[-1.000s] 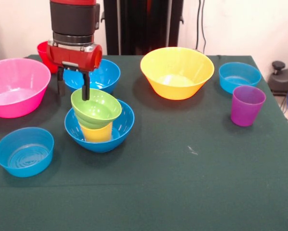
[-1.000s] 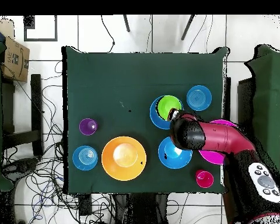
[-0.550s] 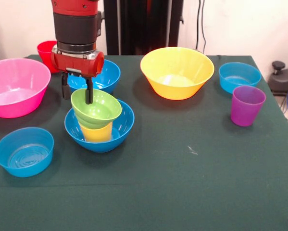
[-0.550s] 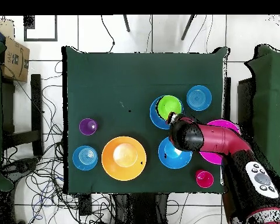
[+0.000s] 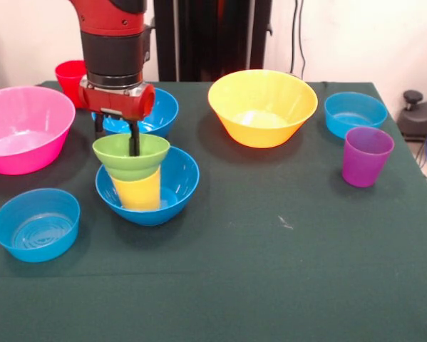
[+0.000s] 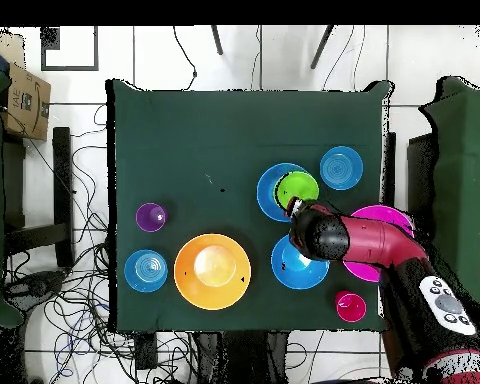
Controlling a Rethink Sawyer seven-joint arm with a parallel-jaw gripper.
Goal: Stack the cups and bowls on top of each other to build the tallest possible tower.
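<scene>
The tower stands left of centre: a blue bowl (image 5: 172, 187) (image 6: 268, 192) holds an upright yellow cup (image 5: 139, 192), and a lime green bowl (image 5: 130, 157) (image 6: 298, 188) sits level on the cup. My gripper (image 5: 117, 135) is open and straddles the green bowl's far rim, with one finger (image 5: 135, 140) inside the bowl and the other behind it. From overhead the arm (image 6: 339, 235) covers the gripper. The purple cup (image 5: 366, 155) (image 6: 151, 217) stands alone at the right. The red cup (image 5: 69, 75) (image 6: 350, 306) is behind the arm.
A pink bowl (image 5: 21, 128) (image 6: 386, 214) sits at the left, and a yellow-orange bowl (image 5: 263, 107) (image 6: 212, 271) at the back centre. A second blue bowl (image 5: 156, 114) (image 6: 289, 268) is under the arm. Small light-blue bowls (image 5: 35, 224) (image 5: 354, 112) lie front left and back right.
The green bowl, tilted on the yellow cup before, has shifted left and now sits level. The gripper came slightly toward the bowl with one finger inside it.
</scene>
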